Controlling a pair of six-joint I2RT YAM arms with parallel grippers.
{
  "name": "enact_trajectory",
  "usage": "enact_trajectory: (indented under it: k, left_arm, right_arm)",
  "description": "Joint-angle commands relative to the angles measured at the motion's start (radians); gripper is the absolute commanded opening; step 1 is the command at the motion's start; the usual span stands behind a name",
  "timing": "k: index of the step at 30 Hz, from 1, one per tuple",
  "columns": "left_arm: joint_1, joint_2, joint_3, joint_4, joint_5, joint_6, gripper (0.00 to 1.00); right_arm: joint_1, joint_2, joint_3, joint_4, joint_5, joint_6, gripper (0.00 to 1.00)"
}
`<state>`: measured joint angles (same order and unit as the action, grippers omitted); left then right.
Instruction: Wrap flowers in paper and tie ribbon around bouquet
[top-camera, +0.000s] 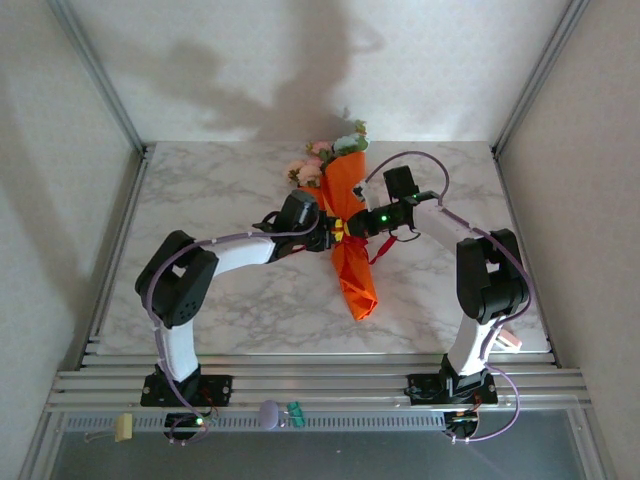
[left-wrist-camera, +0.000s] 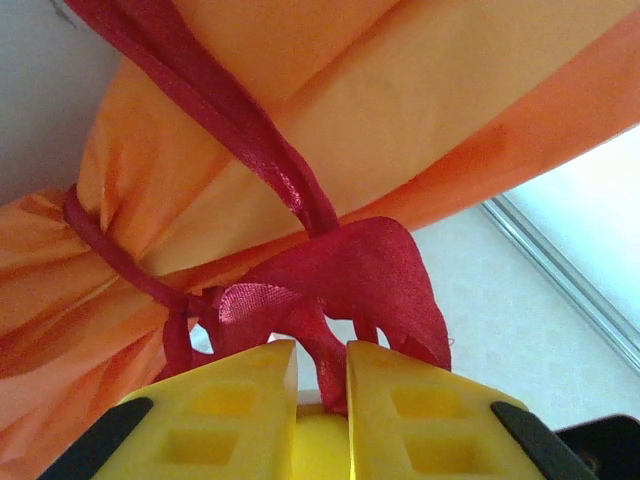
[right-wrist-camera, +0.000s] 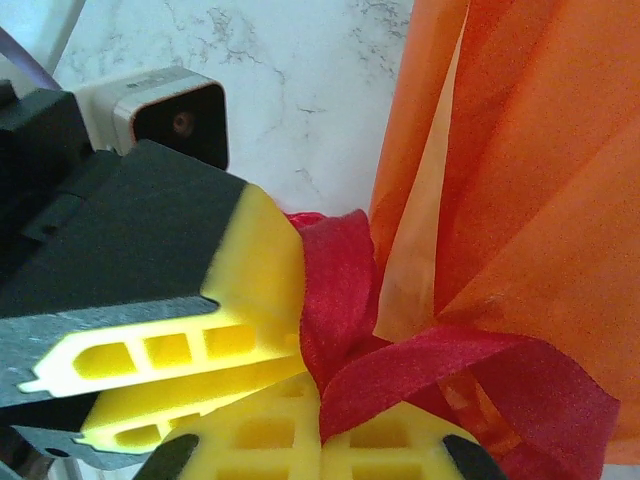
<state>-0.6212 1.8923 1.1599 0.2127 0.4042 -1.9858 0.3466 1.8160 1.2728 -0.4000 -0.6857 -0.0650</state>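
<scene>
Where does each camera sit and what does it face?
Top external: high behind the robot, looking down at the table; left arm, right arm and the bouquet show.
Left wrist: rides the left arm, facing past the left gripper at the ribbon.
Right wrist: rides the right arm, facing past the right gripper.
Both wrist views share the ribbon.

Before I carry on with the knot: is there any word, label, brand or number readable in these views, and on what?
None can be read.
There is no print on the orange paper cone, the red satin ribbon or the white marbled table top.
The small pale tag on the front rail is too small to tell whether it carries any writing.
</scene>
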Motion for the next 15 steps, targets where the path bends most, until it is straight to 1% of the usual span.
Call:
enact_trajectory:
  k: [1, 15]
  left_arm:
    - [-0.009, 0.018, 0.038, 0.005, 0.006, -0.074, 0.20]
    - [-0.012, 0.058, 0.077, -0.010, 0.011, -0.071, 0.19]
  right_arm:
    - [-0.008, -0.007, 0.013, 0.011, -0.031, 0.008, 0.00]
    - [-0.009, -0.021, -0.004, 0.018, -0.032, 0.009, 0.00]
